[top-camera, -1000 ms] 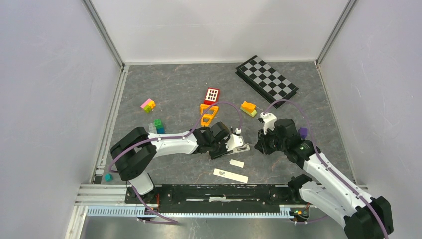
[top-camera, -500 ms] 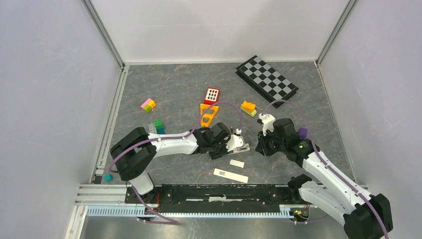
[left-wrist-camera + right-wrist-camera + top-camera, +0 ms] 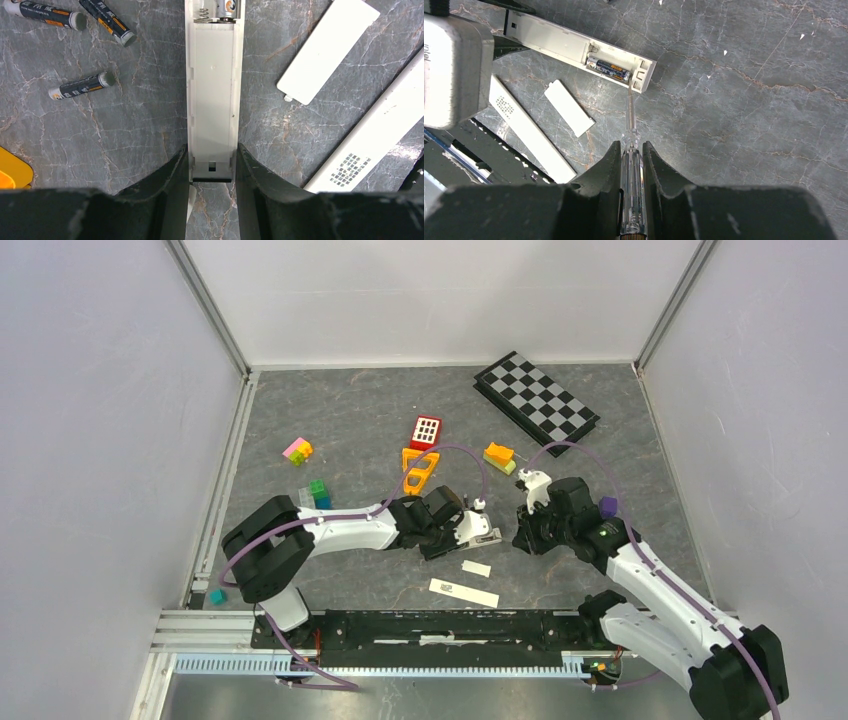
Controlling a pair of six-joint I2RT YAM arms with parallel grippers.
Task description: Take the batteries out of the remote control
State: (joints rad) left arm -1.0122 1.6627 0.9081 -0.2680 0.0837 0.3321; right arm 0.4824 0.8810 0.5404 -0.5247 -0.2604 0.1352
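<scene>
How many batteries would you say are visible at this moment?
4 batteries: one, another and a third lie loose on the table; the fourth sits in the remote. More may be hidden.

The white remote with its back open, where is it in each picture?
Top view: the remote lies near the middle.
Left wrist view: remote at centre, running to the top edge.
Right wrist view: remote at upper left, slanted.
Shared landmark: the small white lid beside it.

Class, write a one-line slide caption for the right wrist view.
Right gripper holds a screwdriver, its tip at the single battery in the open remote.
</scene>
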